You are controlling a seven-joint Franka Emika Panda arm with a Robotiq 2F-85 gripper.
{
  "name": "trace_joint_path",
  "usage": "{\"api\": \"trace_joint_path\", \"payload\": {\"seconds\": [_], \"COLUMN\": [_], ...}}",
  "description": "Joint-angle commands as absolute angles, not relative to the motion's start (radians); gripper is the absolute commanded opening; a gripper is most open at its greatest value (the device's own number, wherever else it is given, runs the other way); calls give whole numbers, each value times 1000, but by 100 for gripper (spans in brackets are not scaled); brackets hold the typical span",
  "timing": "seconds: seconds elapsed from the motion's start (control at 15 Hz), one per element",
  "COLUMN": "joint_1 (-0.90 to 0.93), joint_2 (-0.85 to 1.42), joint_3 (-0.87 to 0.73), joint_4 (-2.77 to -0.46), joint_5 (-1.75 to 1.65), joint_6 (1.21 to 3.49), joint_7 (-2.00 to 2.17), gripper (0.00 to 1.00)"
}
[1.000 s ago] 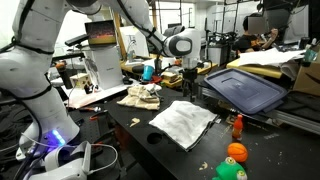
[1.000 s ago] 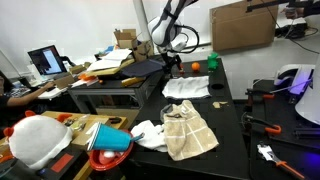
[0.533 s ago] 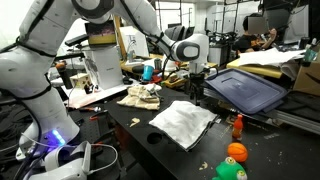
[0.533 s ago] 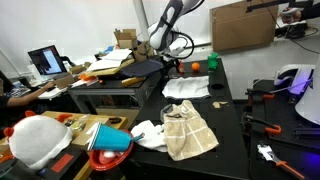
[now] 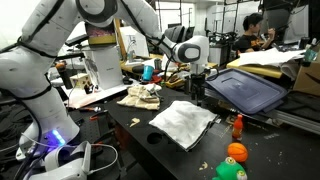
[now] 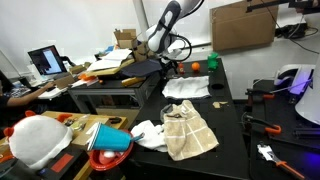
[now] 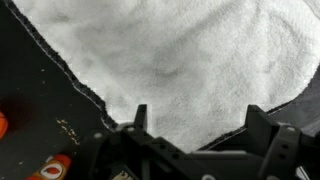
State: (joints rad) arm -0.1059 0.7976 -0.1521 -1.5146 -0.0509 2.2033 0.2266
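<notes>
My gripper [image 7: 200,118] is open and empty, with both fingers wide apart at the bottom of the wrist view. It hangs above a white towel [image 7: 170,55] that lies flat on the black table and fills most of that view. In both exterior views the gripper [image 5: 196,86] [image 6: 172,63] is held a little above the table at the far edge of the white towel [image 5: 183,122] [image 6: 187,87], not touching it.
A beige cloth [image 5: 140,96] [image 6: 188,130] lies farther along the table. A dark bin lid [image 5: 248,90] stands close beside the gripper. An orange ball [image 5: 236,152], a green toy [image 5: 230,172] and a small orange bottle [image 5: 237,125] sit near the towel. A blue cup [image 6: 110,138] is farther off.
The arm has swung a little sideways toward the dark bin lid over the last second. The gripper stays open. The towel has not moved.
</notes>
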Motion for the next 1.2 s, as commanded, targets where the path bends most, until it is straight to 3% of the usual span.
{"api": "trace_joint_path", "payload": {"seconds": [0.0,1.13], "joint_1": [-97,-109], "joint_2": [747,644], "joint_3": [-181,-234], "joint_4": [-1569,-1802], "joint_5": [-51,-39], "joint_6": [2192,2269], "joint_7": [263,391], "gripper": [100,100]}}
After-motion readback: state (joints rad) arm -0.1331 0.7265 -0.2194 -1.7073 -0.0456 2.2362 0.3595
